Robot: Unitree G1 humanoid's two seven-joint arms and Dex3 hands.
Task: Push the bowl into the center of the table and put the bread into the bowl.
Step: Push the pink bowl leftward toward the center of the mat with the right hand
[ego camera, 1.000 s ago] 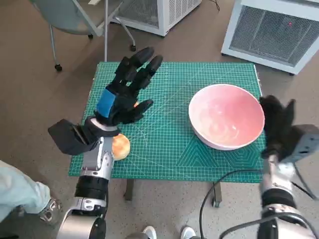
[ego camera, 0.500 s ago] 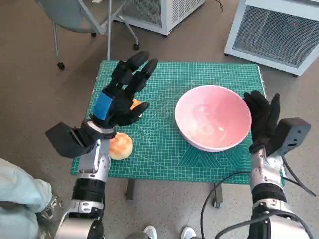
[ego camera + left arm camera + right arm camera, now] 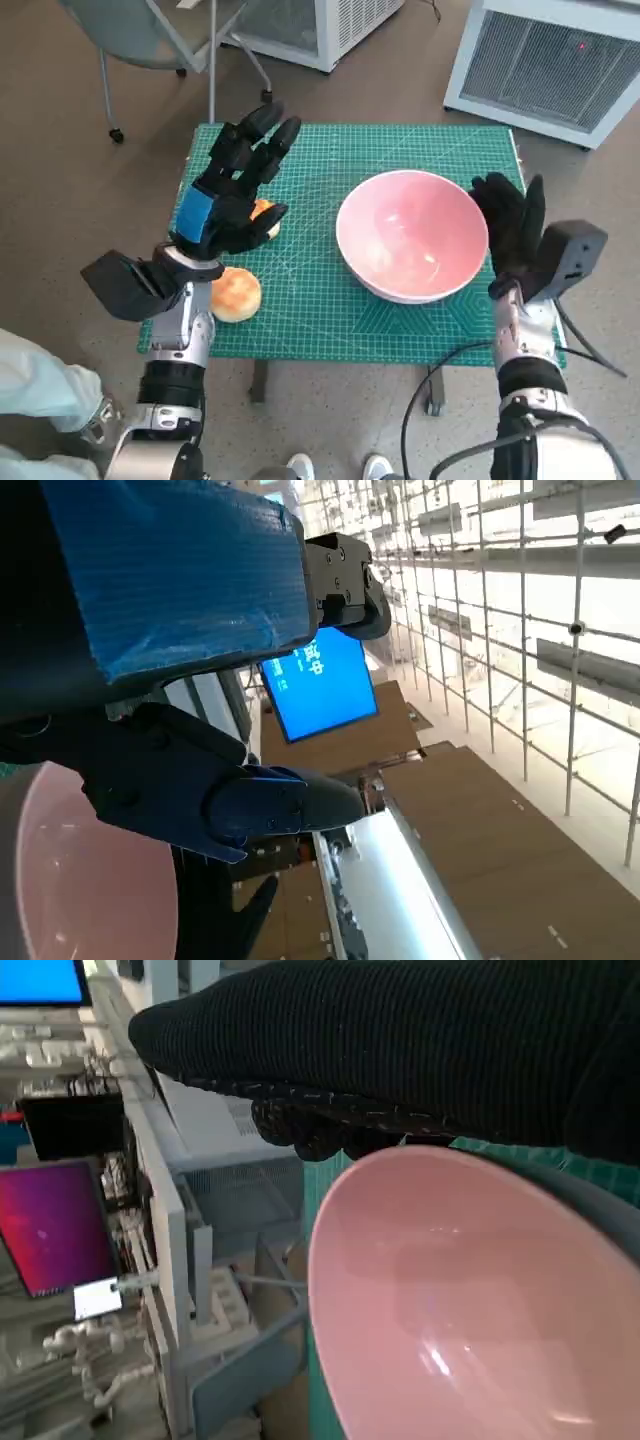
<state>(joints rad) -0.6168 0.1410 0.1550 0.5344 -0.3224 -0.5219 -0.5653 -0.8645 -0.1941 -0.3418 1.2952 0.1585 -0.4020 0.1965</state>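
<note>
Even, soft daylight fills the head view; the green mat (image 3: 400, 170) reads clearly, and only faint shadows lie under the bowl (image 3: 412, 235). A pale sheen sits on the bowl's inner wall. Straight lines bend a little near the picture's edges. In the left wrist view the windows behind the blue tape (image 3: 170, 565) are blown out to white, and the tape itself is fairly sharp. In the right wrist view the glove (image 3: 420, 1050) is dark but clear, and small glints mark the bowl.

Open green worktop (image 3: 330, 300) between bowl (image 3: 412, 234) and bread (image 3: 236, 294), left hand (image 3: 228, 195) over its left side
</note>
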